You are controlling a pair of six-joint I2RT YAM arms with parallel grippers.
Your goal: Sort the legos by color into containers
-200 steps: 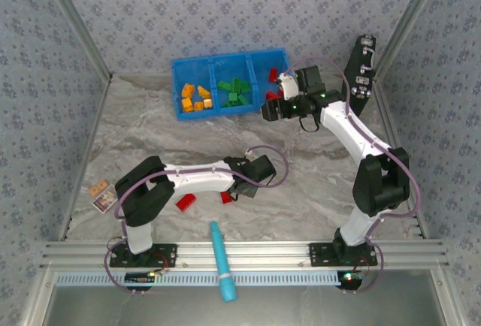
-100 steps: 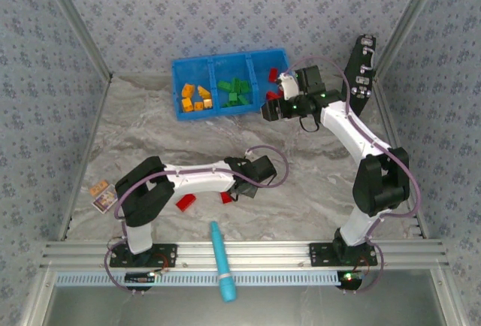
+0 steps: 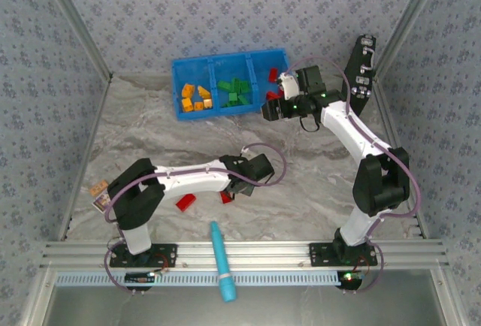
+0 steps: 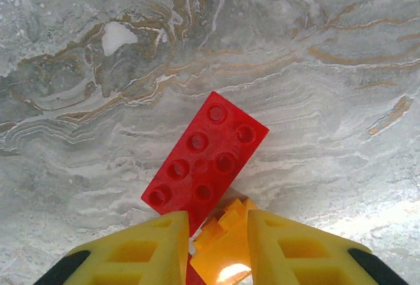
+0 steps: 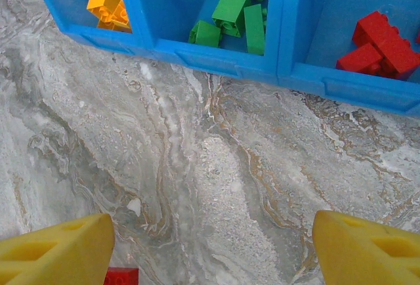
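Around orange brick [image 4: 222,242], left fingers [image 4: 138,249] tightened.

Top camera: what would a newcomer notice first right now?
The bright blue tray at the far side, with sorted bricks in orange, green and red. Nearer, the left hand pinches an orange brick right by a red brick lying on the marble table.

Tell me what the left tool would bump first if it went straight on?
Probably the red brick lying flat just ahead of the left tool, which pinches an orange brick; depth is unclear, so maybe the table.
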